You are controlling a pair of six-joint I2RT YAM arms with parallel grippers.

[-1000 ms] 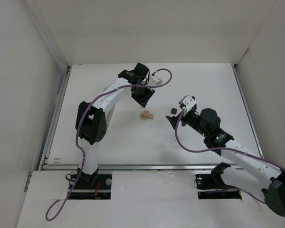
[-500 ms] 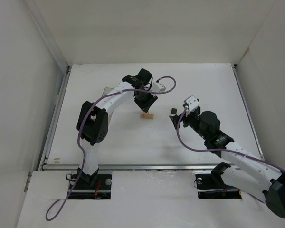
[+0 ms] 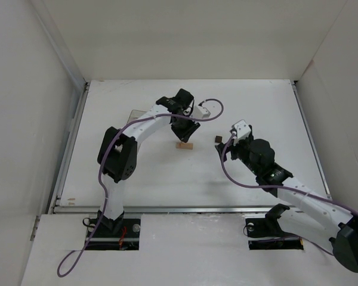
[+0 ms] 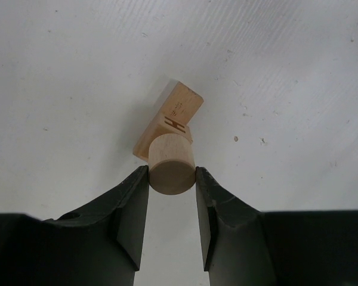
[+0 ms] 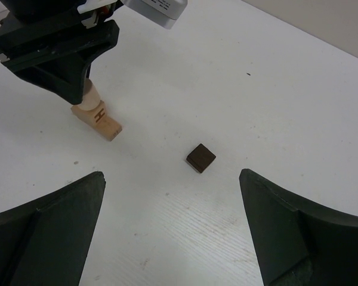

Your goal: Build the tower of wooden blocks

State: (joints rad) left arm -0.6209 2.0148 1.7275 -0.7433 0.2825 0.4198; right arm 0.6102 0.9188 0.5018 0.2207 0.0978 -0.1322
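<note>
On my left gripper (image 4: pixel 172 176) the black fingers (image 4: pixel 131 199) stand narrow, clamped on the curved sides of a pale round wooden cylinder (image 4: pixel 172 161). The cylinder is over a smaller block stamped H, which lies on the tan oblong wooden block (image 4: pixel 180 107), mid-way across the white table (image 3: pixel 256 107); contact not confirmed. My right gripper (image 5: pixel 170 179) is spread wide and holds nothing, on the near side of the small dark brown wooden cube (image 5: pixel 201 158), which lies right of the block and apart from it. Judgement: pieces light, rigid, smooth-sanded; the cylinder may roll. Take the cube across opposite flat faces.
</note>
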